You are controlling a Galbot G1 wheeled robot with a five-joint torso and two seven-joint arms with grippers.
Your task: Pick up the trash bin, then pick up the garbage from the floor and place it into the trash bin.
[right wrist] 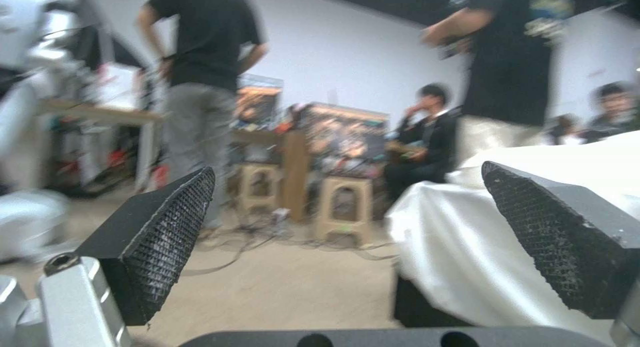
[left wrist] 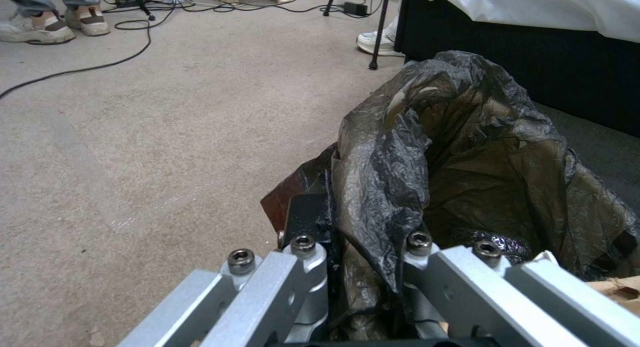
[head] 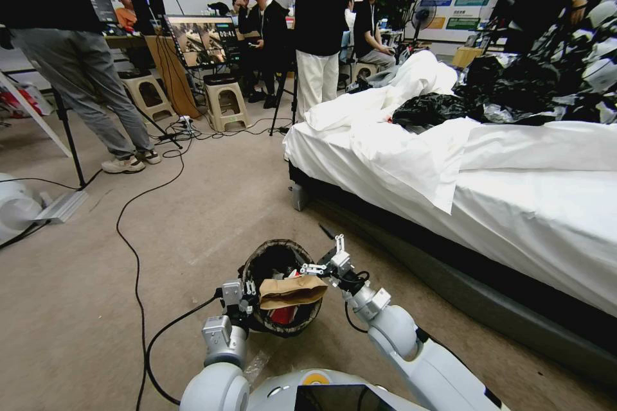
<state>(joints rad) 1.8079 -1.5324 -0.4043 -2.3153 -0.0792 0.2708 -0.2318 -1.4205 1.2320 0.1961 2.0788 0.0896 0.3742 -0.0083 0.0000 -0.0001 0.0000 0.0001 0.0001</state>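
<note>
Left pincer (head: 247, 298) clamped on rim of trash bin (head: 281, 257), black liner pinched between fingers (left wrist: 313, 222). Bin held off floor (head: 96, 308), tilted, just in front of robot, near bed (head: 514, 205). Inside bin: brown paper bag (head: 290, 291) across opening, red wrapper (head: 283, 314) beneath. Right pincer (head: 326, 257) at bin's right rim, pads (right wrist: 170, 232) spread wide, nothing between them.
</note>
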